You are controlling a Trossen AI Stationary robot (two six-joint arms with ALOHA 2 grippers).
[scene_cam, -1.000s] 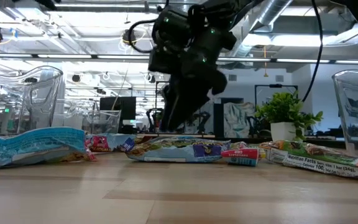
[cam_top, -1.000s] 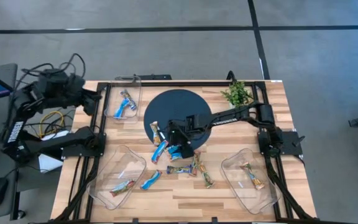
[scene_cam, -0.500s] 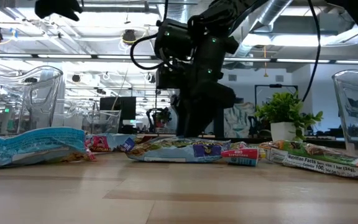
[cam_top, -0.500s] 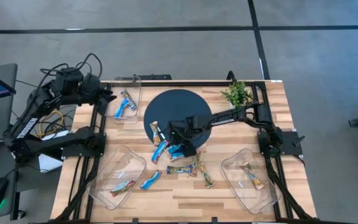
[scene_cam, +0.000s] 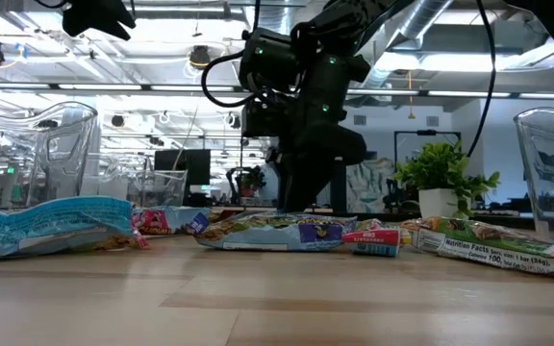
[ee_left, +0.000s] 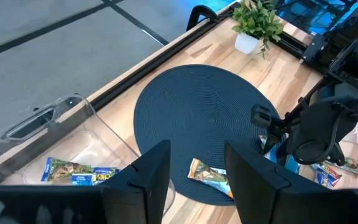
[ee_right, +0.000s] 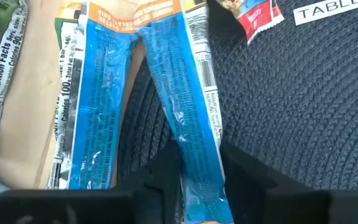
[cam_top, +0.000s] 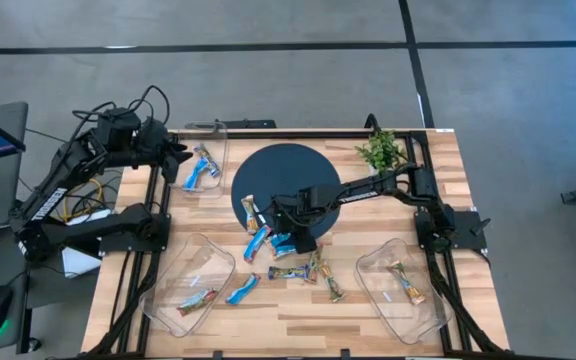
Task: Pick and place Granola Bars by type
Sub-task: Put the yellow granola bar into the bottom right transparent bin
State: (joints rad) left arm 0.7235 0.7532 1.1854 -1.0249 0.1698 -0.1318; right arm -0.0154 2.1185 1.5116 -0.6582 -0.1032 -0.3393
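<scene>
Blue-wrapped granola bar [ee_right: 185, 118] at the dark round mat's [cam_top: 283, 175] edge sits between your right gripper's [ee_right: 194, 186] narrowing fingers, so watch that its twin bar [ee_right: 95, 106] touching alongside isn't dragged up, while the left gripper [ee_left: 194, 174] hovers part-open, empty.

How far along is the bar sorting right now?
Sorted: two bars in the far left tray, one in the near left tray, one in the right tray. In hand: the right gripper pinches a blue bar at the round mat. Left: about seven loose bars near the mat. The left gripper hovers open by the far tray.
</scene>
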